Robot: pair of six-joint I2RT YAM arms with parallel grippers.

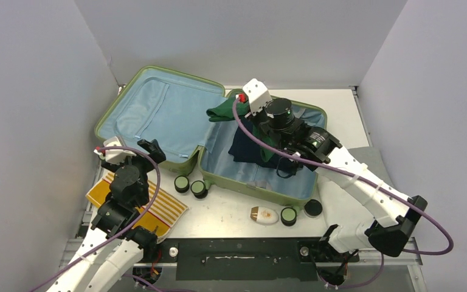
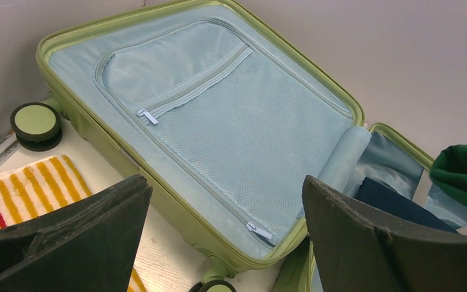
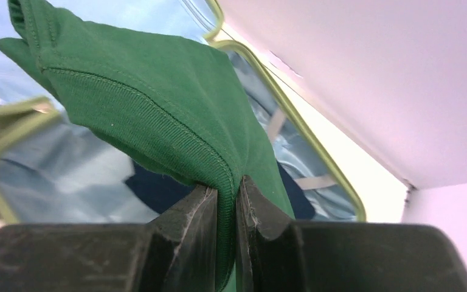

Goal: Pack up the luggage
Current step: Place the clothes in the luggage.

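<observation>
The luggage (image 1: 158, 115) is a light-green suitcase lying open on the table, with the lid half at left and the base half at right. My right gripper (image 1: 247, 115) hovers over the base half, shut on a green garment (image 1: 226, 111) that hangs from it. In the right wrist view the fabric (image 3: 158, 91) is pinched between the fingers of the right gripper (image 3: 227, 182). A navy garment (image 1: 246, 149) lies in the base half. My left gripper (image 1: 135, 146) stands open and empty at the lid's near edge. In its own view the left gripper (image 2: 224, 182) faces the mesh lining (image 2: 219, 121).
A yellow-and-white striped towel (image 1: 137, 204) lies under the left arm. A small white and tan item (image 1: 264, 215) sits near the front edge. The suitcase wheels (image 1: 182, 184) (image 1: 289, 215) stick out toward the arms. A grey cloth (image 1: 365, 158) lies at right. Walls enclose three sides.
</observation>
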